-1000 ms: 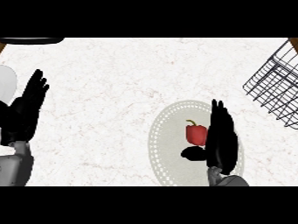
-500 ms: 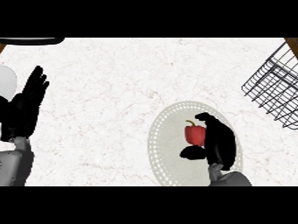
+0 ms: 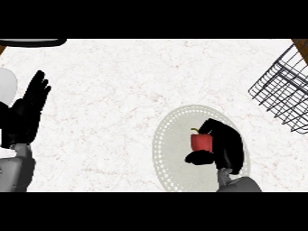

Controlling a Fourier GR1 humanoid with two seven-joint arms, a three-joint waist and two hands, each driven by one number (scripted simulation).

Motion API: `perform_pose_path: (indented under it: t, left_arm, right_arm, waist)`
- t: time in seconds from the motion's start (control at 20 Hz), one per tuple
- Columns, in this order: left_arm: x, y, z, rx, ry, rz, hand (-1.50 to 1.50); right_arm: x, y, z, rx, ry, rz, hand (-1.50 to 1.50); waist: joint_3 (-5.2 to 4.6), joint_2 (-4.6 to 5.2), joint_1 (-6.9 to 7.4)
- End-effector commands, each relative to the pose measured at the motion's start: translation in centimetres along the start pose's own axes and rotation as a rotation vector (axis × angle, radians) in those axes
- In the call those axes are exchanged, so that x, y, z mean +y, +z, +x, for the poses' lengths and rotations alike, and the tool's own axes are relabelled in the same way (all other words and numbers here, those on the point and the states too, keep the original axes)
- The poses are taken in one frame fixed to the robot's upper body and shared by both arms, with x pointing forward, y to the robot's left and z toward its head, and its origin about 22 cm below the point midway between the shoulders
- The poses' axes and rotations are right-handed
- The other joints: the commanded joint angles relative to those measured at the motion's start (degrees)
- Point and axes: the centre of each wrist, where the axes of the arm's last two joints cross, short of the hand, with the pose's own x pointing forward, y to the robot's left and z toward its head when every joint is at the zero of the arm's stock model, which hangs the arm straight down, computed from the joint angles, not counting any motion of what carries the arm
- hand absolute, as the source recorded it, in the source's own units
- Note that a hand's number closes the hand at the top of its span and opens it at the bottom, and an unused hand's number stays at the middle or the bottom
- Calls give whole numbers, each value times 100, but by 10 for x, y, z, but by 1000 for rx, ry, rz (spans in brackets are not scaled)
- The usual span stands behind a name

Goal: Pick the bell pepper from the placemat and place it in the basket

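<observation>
Right hand has curled around bell pepper on placemat.

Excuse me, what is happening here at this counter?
The robot's right hand curls round a red bell pepper that sits on the round placemat. The wire basket stands apart, toward the counter's far right. The left hand rests open at the left and holds nothing.

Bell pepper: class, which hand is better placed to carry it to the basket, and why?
Right. The right hand is curled round the bell pepper on the placemat, with the basket on its side. The left hand rests open at the view's left.
</observation>
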Motion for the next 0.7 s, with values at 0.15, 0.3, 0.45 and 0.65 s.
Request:
perform_pose_path:
  t: [0.15, 0.3, 0.45, 0.65]
  left_arm:
    - [-4, -1, 2, -12, 7, -8, 0]
    - [-4, -7, 8, -14, 6, -38, 0]
    - [-13, -8, 6, -31, 1, -44, 0]
    - [-22, -8, 10, -24, 14, -29, 0]
  right_arm:
    - [44, -1, -3, -2, -51, 88, 150]
    - [39, -11, 26, 10, -134, 176, 150]
    - [35, -24, 22, -12, -271, 115, 150]
    - [39, -17, 44, -130, -414, -3, 150]
  waist:
    - [104, 166, 135]
    - [112, 217, 328]
    - [120, 233, 300]
    - [115, 189, 255]
